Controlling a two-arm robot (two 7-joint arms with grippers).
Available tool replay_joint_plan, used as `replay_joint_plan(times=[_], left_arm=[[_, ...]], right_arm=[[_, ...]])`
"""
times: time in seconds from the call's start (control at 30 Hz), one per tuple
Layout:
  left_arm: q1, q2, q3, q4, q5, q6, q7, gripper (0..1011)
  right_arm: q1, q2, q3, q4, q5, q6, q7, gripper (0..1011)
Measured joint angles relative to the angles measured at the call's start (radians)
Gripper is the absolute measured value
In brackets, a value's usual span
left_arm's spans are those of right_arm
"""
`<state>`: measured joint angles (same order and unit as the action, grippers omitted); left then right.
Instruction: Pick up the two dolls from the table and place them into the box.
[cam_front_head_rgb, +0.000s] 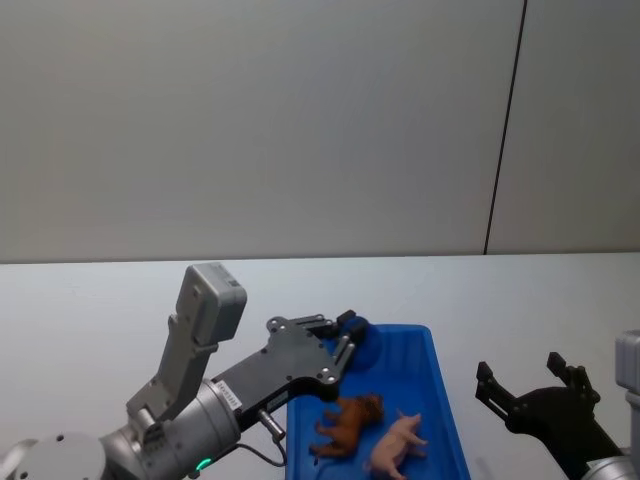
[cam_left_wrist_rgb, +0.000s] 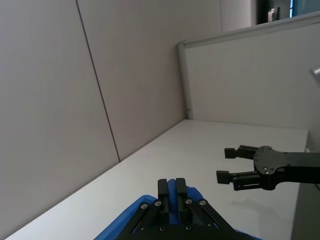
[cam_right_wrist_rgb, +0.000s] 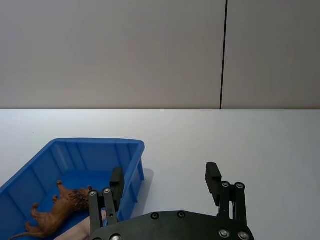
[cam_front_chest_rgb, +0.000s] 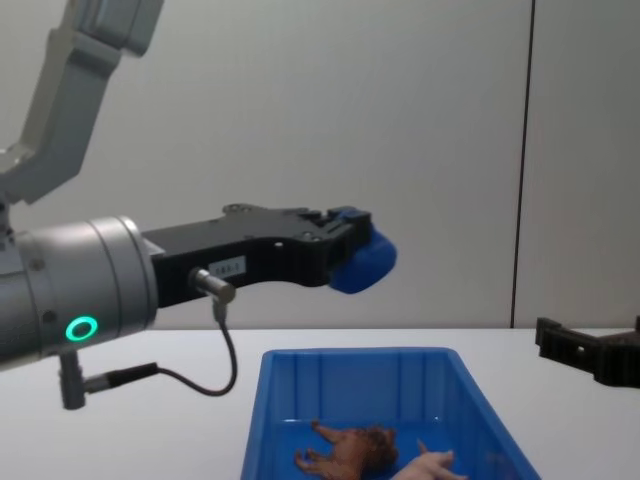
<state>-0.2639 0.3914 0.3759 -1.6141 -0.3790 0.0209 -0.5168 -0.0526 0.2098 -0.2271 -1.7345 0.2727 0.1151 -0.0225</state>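
Left fingers (cam_front_head_rgb: 348, 322) closed above box (cam_front_head_rgb: 445, 400), both dolls (cam_front_head_rgb: 350, 421) inside

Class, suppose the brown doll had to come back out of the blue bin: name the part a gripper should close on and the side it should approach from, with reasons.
Grip the brown doll across its torso, coming straight down from above. It lies on its side on the floor of the box with legs splayed, so the body is the thickest part. The walls block sideways approaches, and the pink doll lies close beside it.
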Motion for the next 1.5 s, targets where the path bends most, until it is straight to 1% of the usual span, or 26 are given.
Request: replay_joint_plan(times=[0.2,0.57,1.5], left_arm=[[-0.015,-0.014,0.006,0.014,-0.003,-0.008,-0.035,84],[-0.030,-0.027,0.012,0.026,-0.005,-0.016,-0.067,64],[-0.038,-0.034,0.016,0.033,-0.007,-0.020,-0.087,65]], right_arm=[[0.000,0.000,0.000,0.000,0.000,0.000,0.000,1001],[0.000,0.000,0.000,0.000,0.000,0.000,0.000,1001],[0.000,0.000,0.000,0.000,0.000,0.000,0.000,1001]])
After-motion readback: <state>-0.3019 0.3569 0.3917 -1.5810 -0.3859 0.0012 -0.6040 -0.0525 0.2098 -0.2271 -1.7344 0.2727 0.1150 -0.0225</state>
